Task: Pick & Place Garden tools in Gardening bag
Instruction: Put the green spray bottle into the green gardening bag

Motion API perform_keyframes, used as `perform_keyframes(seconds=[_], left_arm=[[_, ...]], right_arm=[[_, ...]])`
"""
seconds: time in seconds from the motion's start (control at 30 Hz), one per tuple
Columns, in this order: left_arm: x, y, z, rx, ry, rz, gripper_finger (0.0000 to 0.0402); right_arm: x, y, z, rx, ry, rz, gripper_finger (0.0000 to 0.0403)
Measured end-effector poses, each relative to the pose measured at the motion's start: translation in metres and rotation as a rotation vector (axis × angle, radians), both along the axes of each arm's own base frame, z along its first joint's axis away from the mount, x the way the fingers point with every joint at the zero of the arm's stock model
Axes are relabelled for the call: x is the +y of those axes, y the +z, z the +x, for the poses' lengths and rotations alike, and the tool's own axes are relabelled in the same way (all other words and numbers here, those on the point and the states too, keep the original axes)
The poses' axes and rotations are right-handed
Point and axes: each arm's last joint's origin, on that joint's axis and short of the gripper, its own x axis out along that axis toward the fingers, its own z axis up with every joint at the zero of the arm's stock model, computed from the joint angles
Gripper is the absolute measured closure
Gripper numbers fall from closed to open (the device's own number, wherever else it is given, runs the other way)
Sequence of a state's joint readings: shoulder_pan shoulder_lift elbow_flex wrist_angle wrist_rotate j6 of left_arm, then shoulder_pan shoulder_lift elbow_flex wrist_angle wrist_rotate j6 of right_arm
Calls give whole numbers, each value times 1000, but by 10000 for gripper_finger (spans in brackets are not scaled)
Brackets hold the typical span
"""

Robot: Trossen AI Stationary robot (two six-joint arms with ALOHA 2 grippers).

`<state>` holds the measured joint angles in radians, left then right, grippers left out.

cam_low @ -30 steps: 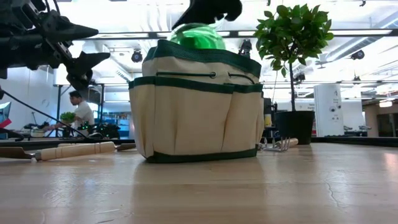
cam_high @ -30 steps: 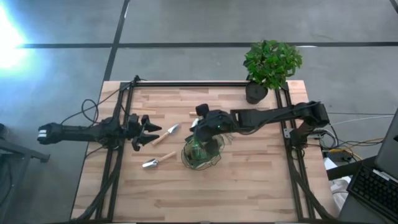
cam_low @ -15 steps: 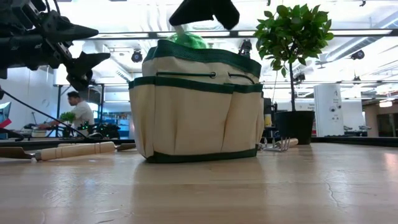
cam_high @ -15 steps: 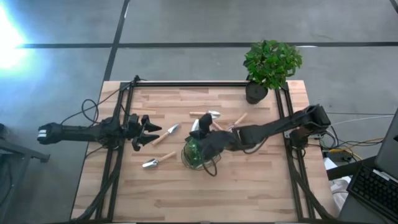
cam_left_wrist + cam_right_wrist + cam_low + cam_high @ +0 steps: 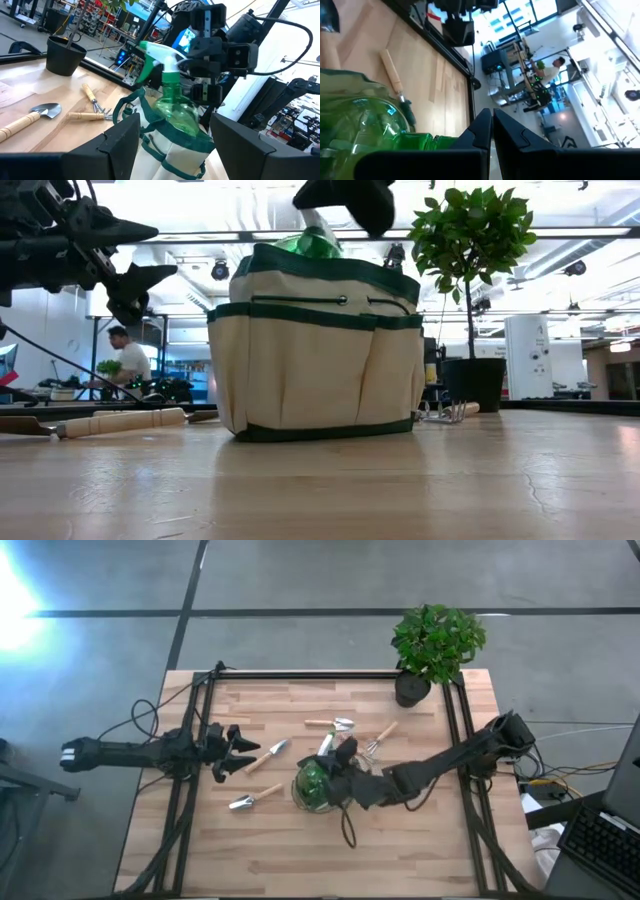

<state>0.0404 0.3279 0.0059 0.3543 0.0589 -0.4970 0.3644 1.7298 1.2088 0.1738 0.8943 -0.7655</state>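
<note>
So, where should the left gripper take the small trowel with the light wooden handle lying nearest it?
Take the silver-headed trowel by the middle of its wooden handle, coming straight down with the jaws across it. It lies flat on the wooden table, handle end toward the open left gripper; the flat blade offers little to pinch.

Robotics lab (workbenches, ceiling lights)

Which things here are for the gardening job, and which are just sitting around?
For the job: gardening bag, green spray bottle inside it, trowel, second trowel, small spade, hand fork.
Just sitting: potted plant.
</note>
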Motion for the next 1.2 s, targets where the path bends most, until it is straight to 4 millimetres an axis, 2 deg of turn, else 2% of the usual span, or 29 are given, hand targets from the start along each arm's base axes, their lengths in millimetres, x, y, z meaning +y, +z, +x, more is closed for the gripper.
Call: perform_keyframes(seconds=[0.13, 0.3, 0.67, 1.2], left_arm=[[0, 0, 0, 1, 0, 0, 156], [0, 0, 0, 1, 0, 0, 156], [0, 0, 0, 0, 0, 0, 156], [0, 0, 0, 0, 0, 0, 156]], right_arm=[[13, -4, -6, 11, -3, -45, 395], [18, -9, -12, -5, -47, -131, 395], [11, -28, -22, 79, -221, -274, 395], [9, -49, -34, 82, -267, -263, 395]])
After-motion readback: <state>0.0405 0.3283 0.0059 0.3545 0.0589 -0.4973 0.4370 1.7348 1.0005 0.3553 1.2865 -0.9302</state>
